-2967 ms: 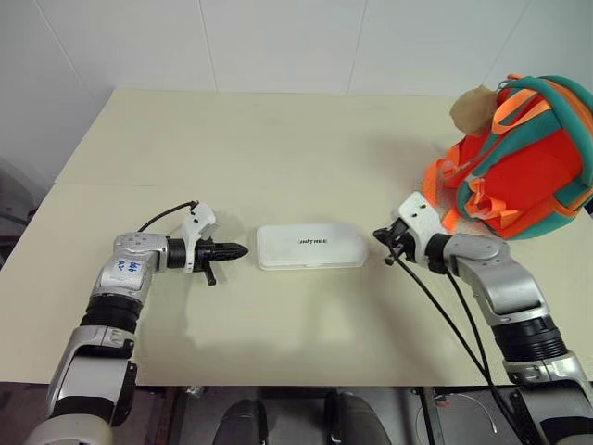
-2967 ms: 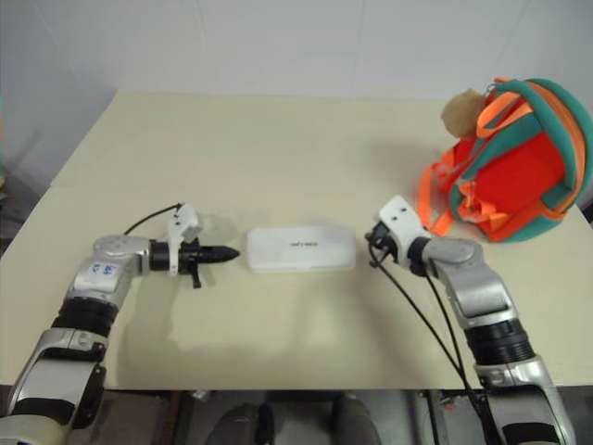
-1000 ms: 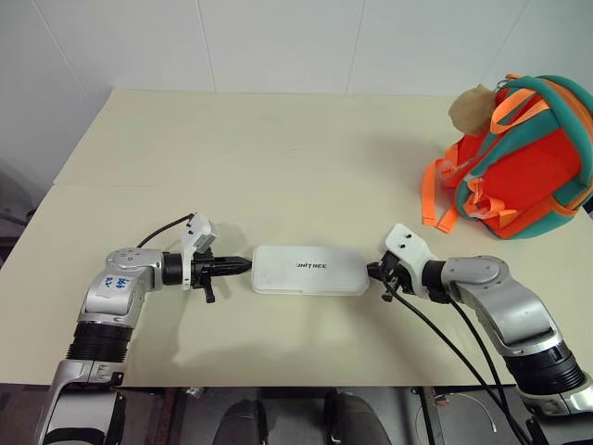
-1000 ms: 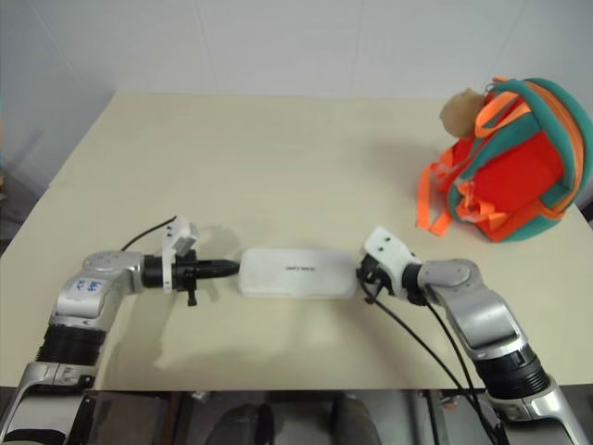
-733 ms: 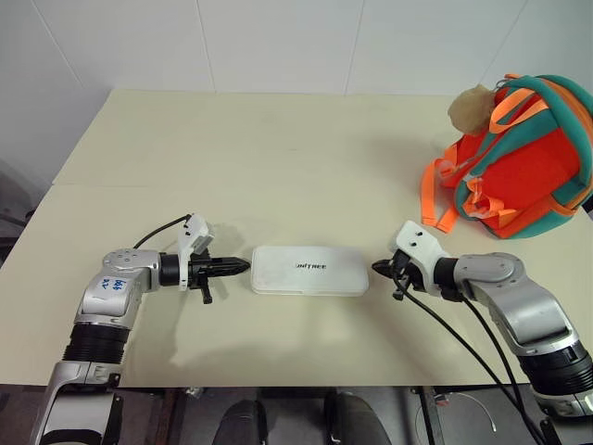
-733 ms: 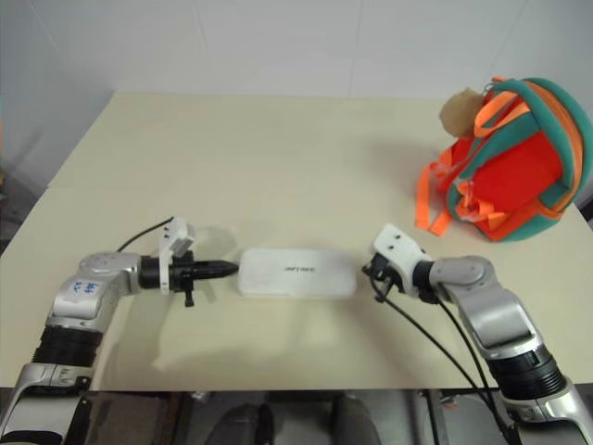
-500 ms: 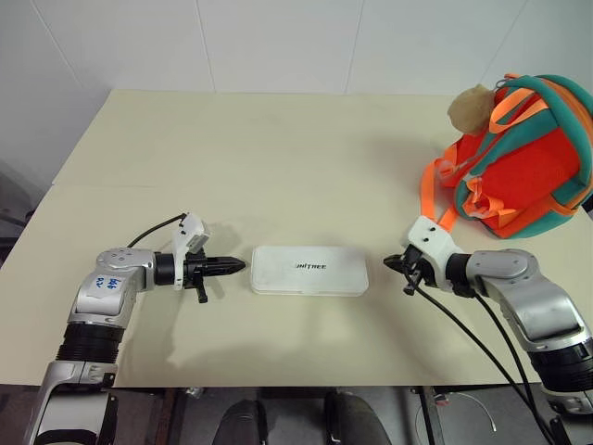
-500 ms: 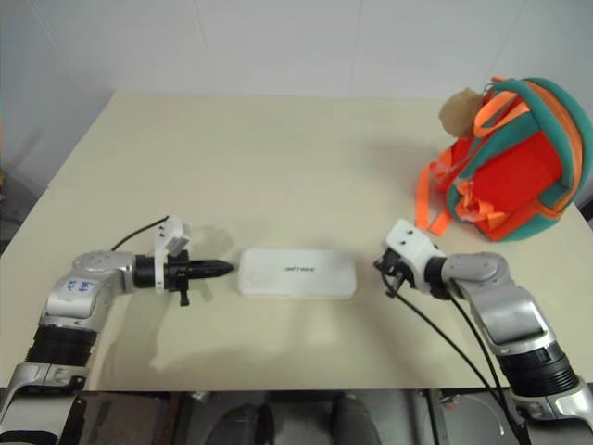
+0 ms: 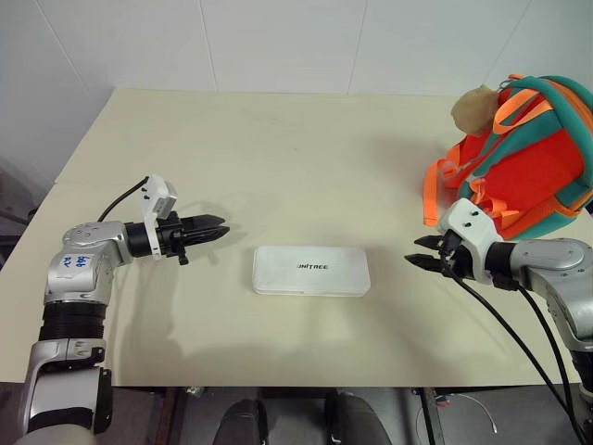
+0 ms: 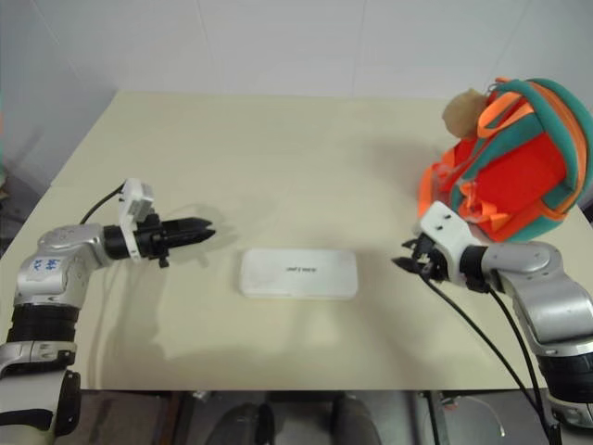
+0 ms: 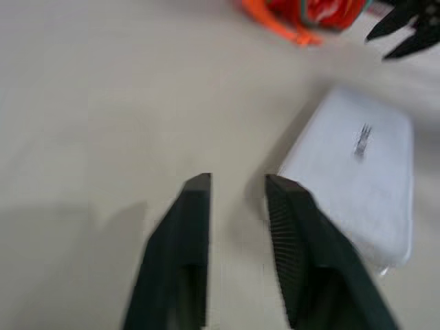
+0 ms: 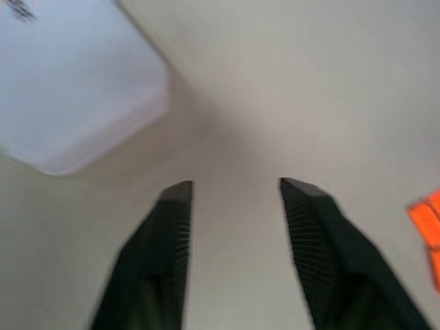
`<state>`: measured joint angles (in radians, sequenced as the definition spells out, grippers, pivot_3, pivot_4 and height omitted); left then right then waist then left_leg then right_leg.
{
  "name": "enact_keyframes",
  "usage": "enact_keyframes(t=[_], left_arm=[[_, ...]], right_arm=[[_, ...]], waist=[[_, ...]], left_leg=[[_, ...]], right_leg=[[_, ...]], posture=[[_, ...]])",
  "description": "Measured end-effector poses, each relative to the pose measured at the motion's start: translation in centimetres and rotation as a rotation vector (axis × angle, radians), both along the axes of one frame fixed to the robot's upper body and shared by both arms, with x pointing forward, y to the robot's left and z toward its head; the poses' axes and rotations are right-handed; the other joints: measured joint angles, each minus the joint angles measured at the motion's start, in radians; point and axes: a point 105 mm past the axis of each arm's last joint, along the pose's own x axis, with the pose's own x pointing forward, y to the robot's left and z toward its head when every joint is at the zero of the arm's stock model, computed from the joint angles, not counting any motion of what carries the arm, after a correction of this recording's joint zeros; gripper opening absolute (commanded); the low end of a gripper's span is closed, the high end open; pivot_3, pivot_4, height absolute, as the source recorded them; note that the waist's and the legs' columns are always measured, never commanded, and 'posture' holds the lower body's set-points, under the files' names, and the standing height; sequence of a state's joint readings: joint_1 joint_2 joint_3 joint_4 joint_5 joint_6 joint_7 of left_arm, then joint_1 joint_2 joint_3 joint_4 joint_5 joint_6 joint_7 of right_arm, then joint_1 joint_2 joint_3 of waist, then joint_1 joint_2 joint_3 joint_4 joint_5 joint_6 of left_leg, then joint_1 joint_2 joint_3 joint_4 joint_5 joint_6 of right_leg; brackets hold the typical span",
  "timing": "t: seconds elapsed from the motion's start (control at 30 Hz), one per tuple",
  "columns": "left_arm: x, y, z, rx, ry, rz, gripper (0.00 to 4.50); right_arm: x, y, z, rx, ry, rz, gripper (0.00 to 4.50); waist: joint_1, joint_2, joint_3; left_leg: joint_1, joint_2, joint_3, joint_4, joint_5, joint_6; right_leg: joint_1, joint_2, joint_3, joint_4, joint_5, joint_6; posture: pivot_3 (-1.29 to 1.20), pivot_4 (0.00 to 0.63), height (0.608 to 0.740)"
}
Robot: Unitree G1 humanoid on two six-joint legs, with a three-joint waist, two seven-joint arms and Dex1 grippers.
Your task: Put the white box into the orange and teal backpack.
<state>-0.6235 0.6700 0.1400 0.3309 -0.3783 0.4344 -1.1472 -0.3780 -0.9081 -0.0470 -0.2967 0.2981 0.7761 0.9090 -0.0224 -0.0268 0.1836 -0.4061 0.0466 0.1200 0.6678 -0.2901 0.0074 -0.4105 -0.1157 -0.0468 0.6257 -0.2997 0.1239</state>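
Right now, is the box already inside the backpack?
No, the box lies flat on the table, well apart from the backpack.

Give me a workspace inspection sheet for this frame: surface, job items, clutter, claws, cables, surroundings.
Surface: cream table, flat, with a seam line running across its left part.
Box: white, lying flat near the front middle, lettering up, touched by neither claw.
Backpack: orange and teal, at the right edge, tan pom-pom on its left top; whether it is open, cannot tell.
Clutter: nothing seen.
Left claw: open, empty, left of the box and apart from it.
Right claw: open, empty, between box and backpack.
Cables: a black cable loops at the left wrist; black cables trail from the right wrist off the front edge.
Surroundings: white tiled wall behind the table.
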Motion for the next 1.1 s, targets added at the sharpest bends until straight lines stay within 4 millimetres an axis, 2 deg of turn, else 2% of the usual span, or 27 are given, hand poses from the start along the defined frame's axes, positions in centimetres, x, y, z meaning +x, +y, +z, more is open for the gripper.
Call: enact_keyframes(t=[0.1, 0.13, 0.27, 0.4, 0.67, 0.87, 0.97, 1.1], left_arm=[[0.0, -0.2, 0.1, -0.02, -0.001, -0.004, 3.03], [0.0, -0.2, 0.2, -0.034, -0.003, -0.005, 3.34], [0.0, -0.2, 0.4, -0.075, 0.007, -0.001, 4.47], [-0.2, 0.0, 0.7, -0.117, 0.01, 0.01, 4.47], [0.4, 1.1, 0.7, -0.21, 0.099, 0.124, 4.47], [0.2, 1.4, 0.0, -0.338, 0.293, 0.158, 4.47], [0.1, 1.3, 0.0, -0.359, 0.316, 0.147, 4.47], [-0.3, 1.2, 0.7, -0.414, 0.33, 0.123, 4.47]], right_arm=[[-0.2, 0.1, 0.2, 0.008, 0.008, 0.004, 4.34], [-0.3, 0.0, 0.2, 0.013, 0.01, 0.002, 4.5], [-0.3, -0.3, 0.7, 0.041, 0.012, -0.016, 4.5], [-0.2, -0.5, 0.7, 0.064, 0.025, -0.043, 4.5], [0.8, -0.2, 1.0, 0.258, 0.174, -0.174, 4.5], [0.1, 0.9, 0.6, 0.405, 0.317, -0.149, 4.5], [-0.3, 1.0, 0.1, 0.435, 0.362, -0.151, 4.5], [-0.6, 2.4, -0.8, 0.562, 0.452, -0.122, 4.5]], waist=[[-0.001, 0.0, 0.0], [-0.002, 0.0, 0.0], [-0.002, 0.0, 0.0], [-0.002, 0.0, 0.0], [-0.003, 0.0, 0.0], [0.0, 0.0, 0.0], [0.002, 0.0, 0.0], [-0.002, -0.001, 0.0]], left_leg=[[0.0, 0.0, 0.0, 0.0, 0.0, 0.0], [0.0, 0.0, 0.0, 0.0, 0.0, 0.0], [0.0, 0.0, 0.0, 0.0, 0.0, 0.0], [0.0, 0.0, 0.0, 0.0, 0.0, 0.0], [0.001, 0.001, -0.003, 0.0, 0.0, 0.0], [0.0, 0.001, -0.004, -0.001, 0.0, 0.0], [0.0, 0.001, -0.003, -0.001, 0.0, 0.0], [0.001, 0.001, -0.003, 0.0, 0.0, 0.0]], right_leg=[[0.0, 0.0, 0.0, 0.0, 0.0, 0.0], [0.0, 0.0, 0.0, 0.0, 0.0, 0.0], [0.0, 0.0, 0.0, 0.001, 0.0, 0.0], [0.0, 0.0, 0.0, 0.0, 0.0, 0.0], [0.0, 0.0, 0.0, 0.001, 0.0, -0.001], [0.0, 0.0, 0.0, 0.0, 0.0, -0.001], [0.0, 0.0, 0.0, 0.0, 0.0, -0.001], [0.0, 0.0, 0.001, 0.001, 0.0, -0.001]], posture=[[0.0, 0.15, 0.74], [0.0, 0.15, 0.74], [0.0, 0.15, 0.74], [0.0, 0.15, 0.74], [0.0, 0.15, 0.74], [0.0, 0.15, 0.74], [0.0, 0.15, 0.74], [0.0, 0.15, 0.74]])
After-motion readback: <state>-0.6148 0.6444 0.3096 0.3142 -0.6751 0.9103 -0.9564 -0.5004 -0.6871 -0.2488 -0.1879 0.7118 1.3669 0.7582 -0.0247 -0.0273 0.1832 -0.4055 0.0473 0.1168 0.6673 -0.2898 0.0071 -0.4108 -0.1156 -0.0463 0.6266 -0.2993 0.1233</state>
